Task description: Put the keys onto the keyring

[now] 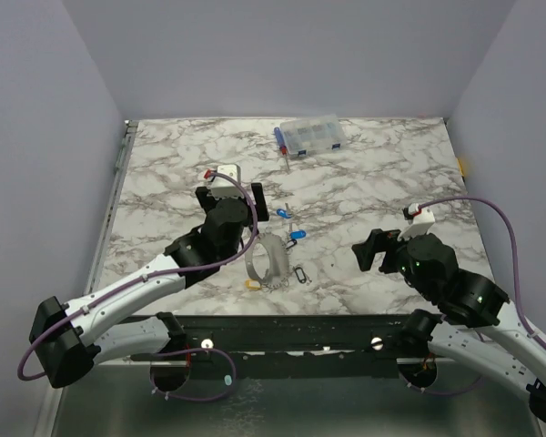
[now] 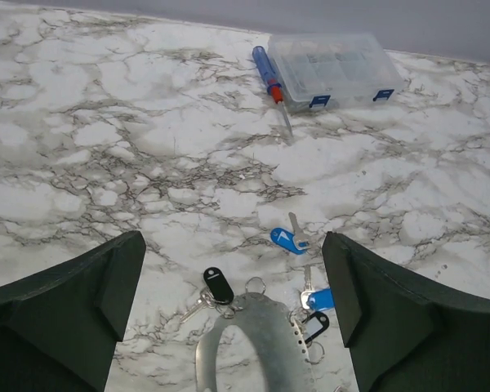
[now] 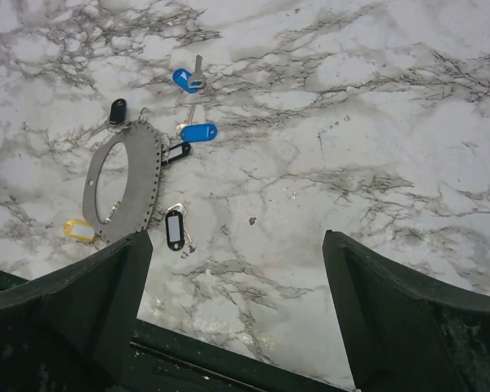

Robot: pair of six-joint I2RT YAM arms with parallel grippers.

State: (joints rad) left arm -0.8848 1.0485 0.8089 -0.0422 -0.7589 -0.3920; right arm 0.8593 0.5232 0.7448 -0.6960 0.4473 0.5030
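Note:
The keyring (image 1: 257, 255) is a large silver-grey hoop lying flat near the table's front centre, with a short chain at its near end. It also shows in the left wrist view (image 2: 265, 327) and the right wrist view (image 3: 143, 175). Keys lie around it: two blue tags (image 1: 297, 235) (image 2: 284, 239) (image 3: 198, 131), a yellow tag (image 1: 252, 283) (image 3: 78, 230), a black tag (image 2: 218, 285) and dark-outlined clear tags (image 1: 299, 273) (image 3: 174, 229). My left gripper (image 1: 255, 208) (image 2: 233, 245) is open and empty, just behind the hoop. My right gripper (image 1: 369, 250) (image 3: 237, 238) is open and empty, to the right of the keys.
A clear compartment box with blue clips (image 1: 311, 135) (image 2: 333, 68) stands at the back of the marble table. A blue-handled screwdriver (image 1: 280, 141) (image 2: 267, 72) lies beside it on the left. The table's dark front edge (image 3: 229, 359) is close under my right gripper.

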